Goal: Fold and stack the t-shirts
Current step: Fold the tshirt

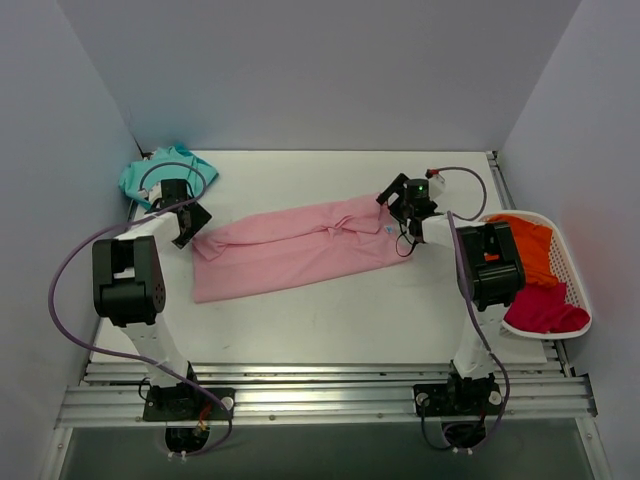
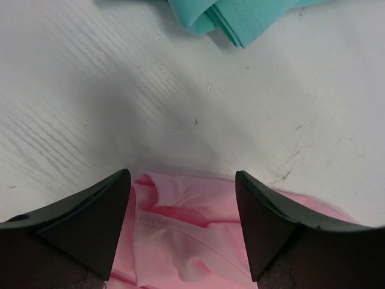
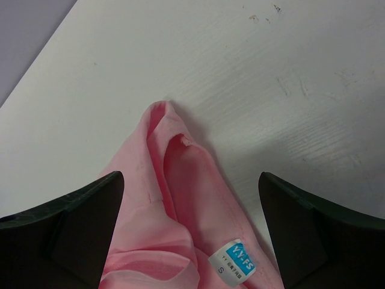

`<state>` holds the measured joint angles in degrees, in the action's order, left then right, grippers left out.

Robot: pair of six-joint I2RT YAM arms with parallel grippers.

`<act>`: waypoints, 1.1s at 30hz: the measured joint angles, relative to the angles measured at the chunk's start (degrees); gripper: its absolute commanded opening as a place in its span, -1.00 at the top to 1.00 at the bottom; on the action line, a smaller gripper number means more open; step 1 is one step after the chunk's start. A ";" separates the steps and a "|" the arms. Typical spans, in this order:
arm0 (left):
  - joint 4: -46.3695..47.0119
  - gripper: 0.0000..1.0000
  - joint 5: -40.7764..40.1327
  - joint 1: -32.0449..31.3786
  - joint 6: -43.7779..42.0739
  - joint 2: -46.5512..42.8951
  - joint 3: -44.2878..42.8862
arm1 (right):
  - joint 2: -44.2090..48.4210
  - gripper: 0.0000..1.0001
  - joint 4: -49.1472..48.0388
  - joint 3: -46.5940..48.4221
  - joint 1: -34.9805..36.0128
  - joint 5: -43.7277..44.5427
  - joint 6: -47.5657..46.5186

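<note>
A light pink t-shirt [image 1: 290, 250], folded into a long strip, lies across the middle of the table. My left gripper [image 1: 195, 228] is open over its left end; in the left wrist view [image 2: 181, 174] bunched pink cloth [image 2: 180, 223] lies between the spread fingers. My right gripper [image 1: 392, 200] is open over its right end; in the right wrist view [image 3: 191, 176] the pink collar [image 3: 180, 205] with a blue and white size label [image 3: 233, 260] lies between the fingers. A folded teal t-shirt [image 1: 150, 175] lies at the back left and also shows in the left wrist view [image 2: 234, 15].
A white basket [image 1: 575, 270] at the right edge holds an orange shirt [image 1: 530, 245] and a magenta shirt [image 1: 545, 310]. Grey walls close in the table at the back and on both sides. A metal rail runs along the near edge.
</note>
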<state>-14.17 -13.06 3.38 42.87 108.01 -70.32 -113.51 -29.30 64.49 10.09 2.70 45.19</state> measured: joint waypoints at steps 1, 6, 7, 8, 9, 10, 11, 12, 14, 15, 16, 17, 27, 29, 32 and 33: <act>0.04 -0.51 0.55 0.00 0.02 0.02 0.00 | -0.28 -0.79 -0.02 0.02 0.00 0.00 -0.02; 0.94 -0.05 3.50 0.00 0.17 1.55 -0.22 | -0.94 -0.78 0.11 0.07 -0.17 0.02 -0.02; 1.01 0.02 3.93 0.00 0.33 2.01 -0.22 | -0.94 -0.78 0.09 0.09 -0.28 0.02 -0.04; 0.98 0.13 4.26 0.00 0.33 2.49 -0.22 | -0.94 -0.78 0.04 0.09 -0.46 0.02 -0.04; 1.07 0.28 4.48 0.02 0.33 2.73 -0.22 | -0.94 -0.77 0.04 0.09 -0.68 0.02 -0.04; 1.14 0.37 4.68 0.07 0.46 2.78 -0.22 | -0.94 -0.77 0.04 0.09 -0.83 0.04 -0.04; 1.14 0.50 4.74 0.11 0.50 2.78 -0.22 | -0.94 -0.77 0.04 0.09 -1.07 0.04 -0.07; 1.11 0.76 4.92 0.11 0.42 2.78 -0.22 | -0.94 -0.76 0.04 0.09 -1.14 0.04 -0.07; 1.07 0.95 5.07 0.11 0.46 2.80 -0.24 | -0.94 -0.75 0.04 0.11 -1.42 0.04 -0.07; 1.07 0.95 5.18 0.13 0.35 2.80 -0.28 | -0.96 -0.75 0.02 0.11 -1.44 0.04 -0.07; 0.96 0.95 5.31 0.22 0.35 2.82 -0.44 | -1.03 -0.75 0.00 0.11 -1.51 0.04 -0.07; 0.81 0.95 5.42 0.33 0.35 2.82 -0.63 | -1.07 -0.74 0.00 0.11 -1.51 0.04 -0.07; 1.05 0.95 10.78 7.56 0.07 5.64 -5.53 | -1.44 -0.69 -0.09 0.11 -1.88 0.02 -0.04; 1.33 0.95 11.82 8.79 0.02 7.02 -5.73 | -1.44 -0.65 -0.09 0.11 -1.90 0.00 0.02; 2.01 0.95 13.11 9.03 0.11 7.91 -5.66 | -1.44 -0.63 -0.31 -0.02 -1.75 0.00 0.68; 2.05 0.95 13.55 8.94 0.11 7.98 -5.66 | -1.44 -0.62 -0.55 -0.22 -1.60 0.00 0.92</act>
<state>-12.12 0.49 12.32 42.98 115.98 -75.99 -114.96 -29.85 64.27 8.49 2.70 46.11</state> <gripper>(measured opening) 0.037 0.818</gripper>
